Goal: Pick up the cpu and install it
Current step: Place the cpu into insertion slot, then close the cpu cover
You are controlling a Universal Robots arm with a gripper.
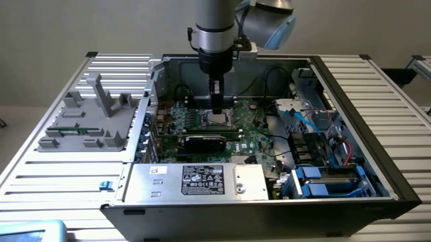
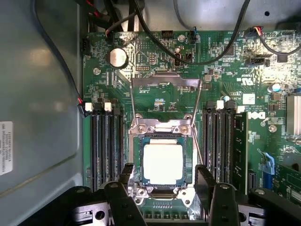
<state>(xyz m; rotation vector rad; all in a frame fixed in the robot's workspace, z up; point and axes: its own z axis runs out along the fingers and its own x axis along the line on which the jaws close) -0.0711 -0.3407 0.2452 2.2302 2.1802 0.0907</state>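
On the green motherboard [image 2: 225, 61] I make out white printed letters [image 2: 256, 114] that look like DELL. The black label [image 1: 202, 180] on the silver metal power supply box [image 1: 249, 182] carries white print I cannot read, and the same goes for the white sticker [image 2: 4, 148] on the grey case wall [image 2: 42, 94].

The cpu [image 2: 162, 163] sits in its socket [image 2: 137, 162] (claw [image 2: 164, 170] spread).

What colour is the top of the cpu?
The cpu top is silver-grey; wrist view shows it best.
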